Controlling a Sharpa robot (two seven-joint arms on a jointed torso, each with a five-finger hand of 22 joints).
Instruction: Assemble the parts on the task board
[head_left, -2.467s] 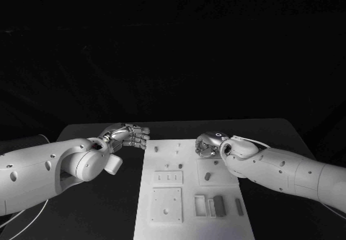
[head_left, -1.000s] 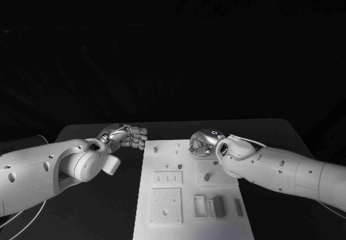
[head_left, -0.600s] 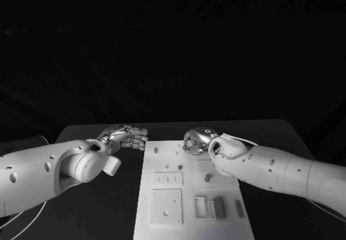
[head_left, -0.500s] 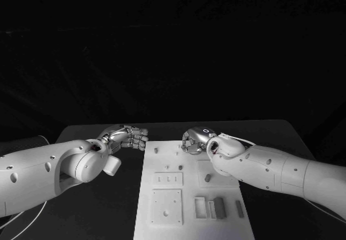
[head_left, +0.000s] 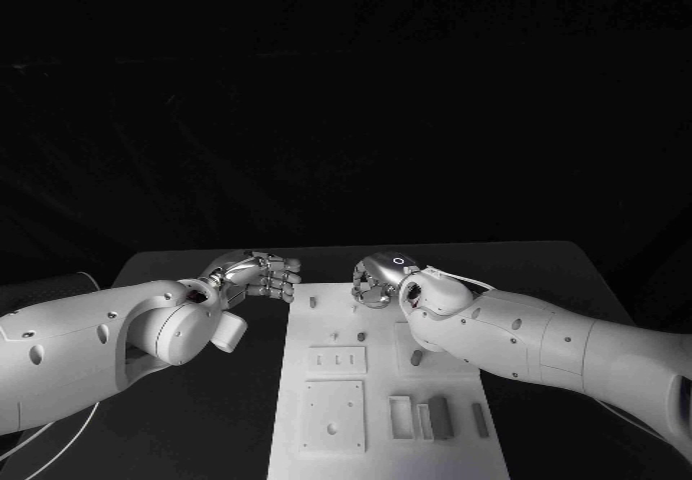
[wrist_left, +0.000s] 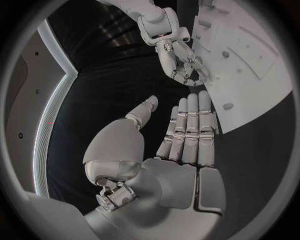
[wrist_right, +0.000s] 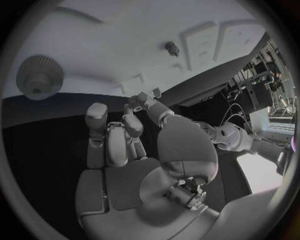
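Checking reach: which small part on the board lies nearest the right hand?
The small part at the task board's far end, just below the right hand; the others lie nearer the robot, save one at the far left corner.

Desk (head_left: 173, 262) and task board (head_left: 378, 400) are viewed from above by the head camera. Each wrist camera is set close behind its own hand; the board's far end is shared by all three.

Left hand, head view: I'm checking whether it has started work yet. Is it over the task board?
No. The left hand lies over the black table, just beside the left edge of the task board.
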